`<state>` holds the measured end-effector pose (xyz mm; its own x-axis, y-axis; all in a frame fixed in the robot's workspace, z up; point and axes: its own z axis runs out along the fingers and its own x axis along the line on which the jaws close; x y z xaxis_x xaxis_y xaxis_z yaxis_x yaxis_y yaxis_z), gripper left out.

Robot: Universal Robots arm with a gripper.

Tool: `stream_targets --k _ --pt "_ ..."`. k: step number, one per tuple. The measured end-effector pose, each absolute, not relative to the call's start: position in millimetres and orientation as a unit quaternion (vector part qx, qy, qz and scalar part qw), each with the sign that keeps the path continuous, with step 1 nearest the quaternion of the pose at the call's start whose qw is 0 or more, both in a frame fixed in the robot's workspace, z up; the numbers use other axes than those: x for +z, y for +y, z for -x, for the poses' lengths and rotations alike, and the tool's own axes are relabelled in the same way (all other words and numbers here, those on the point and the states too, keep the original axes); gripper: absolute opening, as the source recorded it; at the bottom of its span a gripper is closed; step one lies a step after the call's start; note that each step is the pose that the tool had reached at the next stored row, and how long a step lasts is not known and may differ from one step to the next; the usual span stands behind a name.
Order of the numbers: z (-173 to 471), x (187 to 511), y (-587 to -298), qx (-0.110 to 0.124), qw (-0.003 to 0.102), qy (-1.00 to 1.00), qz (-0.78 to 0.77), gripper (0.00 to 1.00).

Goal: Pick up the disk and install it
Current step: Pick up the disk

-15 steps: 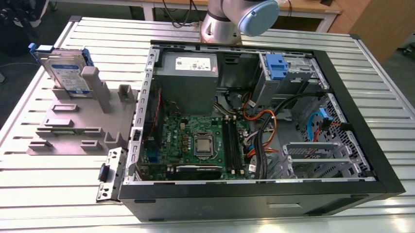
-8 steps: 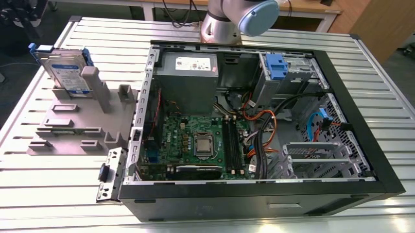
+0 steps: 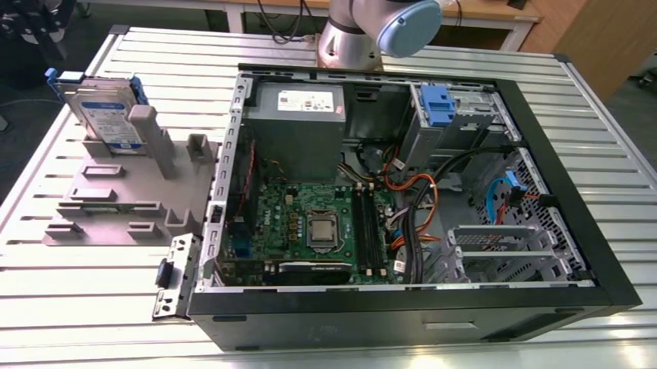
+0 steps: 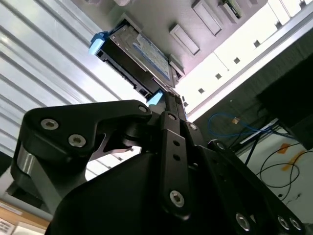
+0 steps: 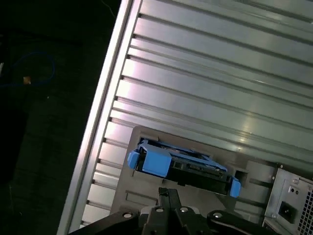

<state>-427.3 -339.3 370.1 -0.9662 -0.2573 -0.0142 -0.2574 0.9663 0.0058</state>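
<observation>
The disk is seen standing on edge in a slot at the far corner of a grey moulded fixture, its labelled face turned outward and its blue carrier showing at the top and side edges. In both wrist views the disk is seen still seated in that fixture, with the blue carrier ends projecting at either side. The tool is held close to the disk, aimed at its long edge. In the first wrist view a narrow strip of grey fixture is visible between the two, so no contact is shown. The tool is together.

The fixture lies flat on the ribbed aluminium worktop, at the exterior view's left of an open computer case, which is laid on its side just beside it. Inside the case a green motherboard is exposed, with a grey power supply behind it and a bundle of orange and black cables at the exterior view's right of the board. A small blue clip is seated in the drive bay at the far corner of the case. The arm is seen rising beyond the case's far edge.
</observation>
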Motion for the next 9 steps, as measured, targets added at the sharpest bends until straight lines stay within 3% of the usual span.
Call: stream_targets --k 9 --pt "427.3 370.1 -339.3 0.004 0.006 0.981 0.193 0.11"
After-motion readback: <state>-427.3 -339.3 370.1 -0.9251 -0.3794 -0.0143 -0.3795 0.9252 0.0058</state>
